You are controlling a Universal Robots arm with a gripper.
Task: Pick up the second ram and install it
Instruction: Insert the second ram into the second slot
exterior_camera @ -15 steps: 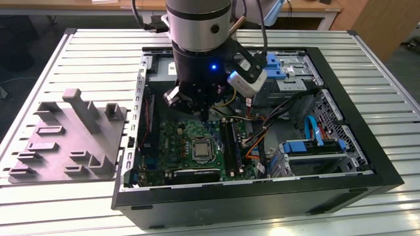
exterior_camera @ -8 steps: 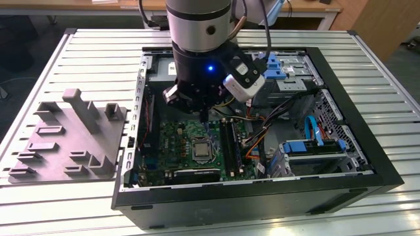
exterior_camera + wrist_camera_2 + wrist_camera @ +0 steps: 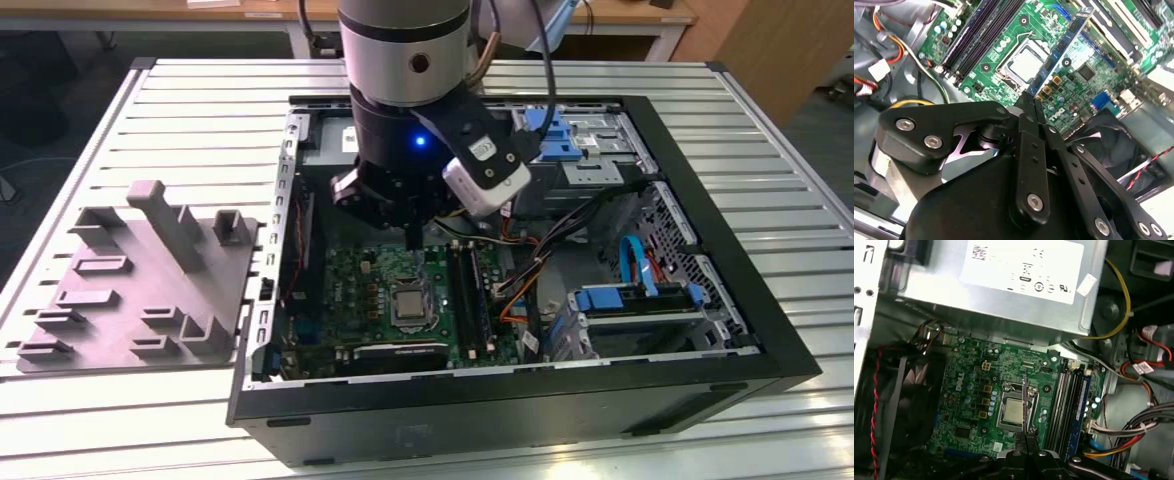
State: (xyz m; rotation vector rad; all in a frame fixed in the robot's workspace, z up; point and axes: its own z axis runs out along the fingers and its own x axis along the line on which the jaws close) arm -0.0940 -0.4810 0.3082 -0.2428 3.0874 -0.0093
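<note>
The pincer is clamped narrow on the second ram, which hangs edge-down from its tips above the processor socket. The memory slots lie just beside it. In my judgement, the stick should be held upright, parallel to a free slot, and pressed in evenly.

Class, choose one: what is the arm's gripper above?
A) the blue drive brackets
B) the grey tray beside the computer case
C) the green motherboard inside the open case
C: the exterior view shows the gripper over the motherboard, apart from the grey tray; in the first wrist view its memory stick hangs above the processor.
</note>
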